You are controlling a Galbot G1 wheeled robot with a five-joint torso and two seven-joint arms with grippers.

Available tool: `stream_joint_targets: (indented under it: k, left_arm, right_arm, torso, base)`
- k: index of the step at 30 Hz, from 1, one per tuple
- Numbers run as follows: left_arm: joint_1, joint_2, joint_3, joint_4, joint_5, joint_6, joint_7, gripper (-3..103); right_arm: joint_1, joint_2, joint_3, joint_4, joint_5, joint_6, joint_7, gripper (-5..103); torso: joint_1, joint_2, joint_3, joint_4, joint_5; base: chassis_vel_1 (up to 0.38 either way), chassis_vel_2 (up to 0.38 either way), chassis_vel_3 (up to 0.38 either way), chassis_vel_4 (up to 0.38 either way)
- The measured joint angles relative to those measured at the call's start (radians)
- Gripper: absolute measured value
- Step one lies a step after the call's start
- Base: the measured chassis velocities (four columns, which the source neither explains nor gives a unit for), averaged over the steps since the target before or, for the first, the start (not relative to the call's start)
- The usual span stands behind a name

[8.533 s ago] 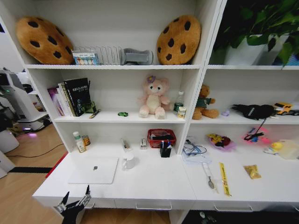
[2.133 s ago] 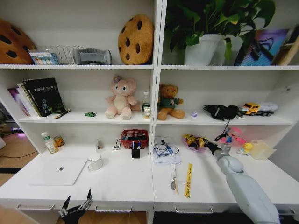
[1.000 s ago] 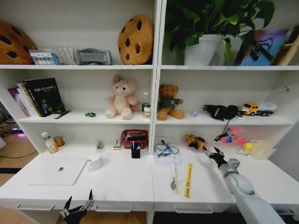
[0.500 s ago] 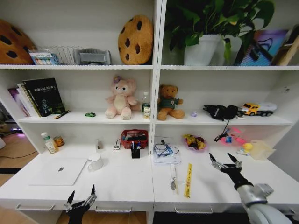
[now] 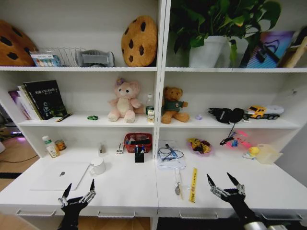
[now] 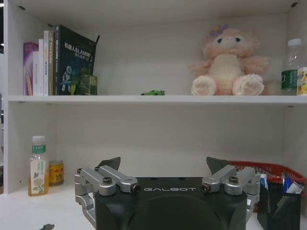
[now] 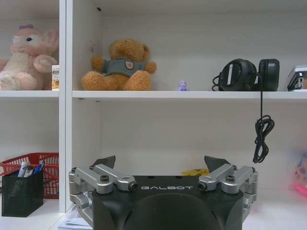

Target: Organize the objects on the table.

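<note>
A thin silver laptop (image 5: 60, 175) lies shut on the left of the white table (image 5: 129, 188). A tiny green toy car (image 5: 92, 117) (image 6: 152, 92) sits on the shelf above, left of the pink plush. A black pen (image 5: 64, 117) lies on that shelf by the books. My left gripper (image 5: 78, 188) (image 6: 163, 165) hovers open at the table's front edge, in front of the laptop's right end. My right gripper (image 5: 223, 181) (image 7: 160, 163) stands open over the right front of the table, holding nothing.
On the table are a white mug (image 5: 98, 166), a red basket (image 5: 138, 142), a black pen holder (image 5: 139, 155), a stack of papers (image 5: 171, 158), a yellow strip (image 5: 193, 184) and a tool (image 5: 177, 182). Bottles (image 5: 49, 146) stand at the back left. Headphones (image 7: 247, 74) sit on the right shelf.
My right arm has drawn back from the rear of the table to its front edge. My left gripper has risen and shifted slightly left. The left stays open; the right has opened wider.
</note>
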Motion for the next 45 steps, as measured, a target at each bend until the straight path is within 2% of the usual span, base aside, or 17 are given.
stream_joint_targets:
  k: [5, 13, 19, 22, 32, 45]
  left_arm:
    - [0.028, 0.011, -0.037, -0.086, 0.015, 0.054, -0.013, 100]
    - [0.047, 0.027, -0.062, -0.096, 0.002, 0.065, 0.012, 100]
    - [0.041, 0.038, -0.053, -0.095, -0.058, 0.091, 0.045, 100]
    - [0.038, 0.038, -0.053, -0.094, -0.062, 0.093, 0.048, 100]
    - [-0.005, 0.065, -0.067, -0.08, -0.199, 0.173, 0.05, 100]
    - [-0.011, 0.074, -0.069, -0.074, -0.208, 0.188, 0.048, 100]
  right_arm:
    - [0.001, 0.01, -0.013, 0.011, -0.015, 0.007, 0.003, 100]
    - [0.007, 0.013, -0.025, 0.035, -0.015, 0.006, 0.005, 100]
    - [0.013, 0.01, -0.031, 0.054, -0.012, -0.013, 0.009, 100]
    - [0.014, 0.01, -0.031, 0.055, -0.011, -0.015, 0.01, 100]
    - [0.016, 0.003, -0.02, 0.071, 0.042, -0.05, 0.02, 100]
    - [0.027, 0.019, -0.024, 0.073, 0.03, -0.058, 0.016, 100]
  torso:
    - [0.0, 0.0, 0.0, -0.0002, 0.0002]
    - [0.0, 0.0, 0.0, -0.0001, 0.0]
    - [0.0, 0.0, 0.0, -0.0002, 0.0]
    - [0.0, 0.0, 0.0, -0.0002, 0.0]
    - [0.0, 0.0, 0.0, -0.0002, 0.0]
    - [0.0, 0.0, 0.0, -0.0002, 0.0001]
  base:
    - [0.0, 0.0, 0.0, 0.0]
    - [0.0, 0.0, 0.0, 0.0]
    - [0.0, 0.0, 0.0, 0.0]
    - [0.0, 0.0, 0.0, 0.0]
    - [0.0, 0.0, 0.0, 0.0]
    - [0.0, 0.0, 0.0, 0.0]
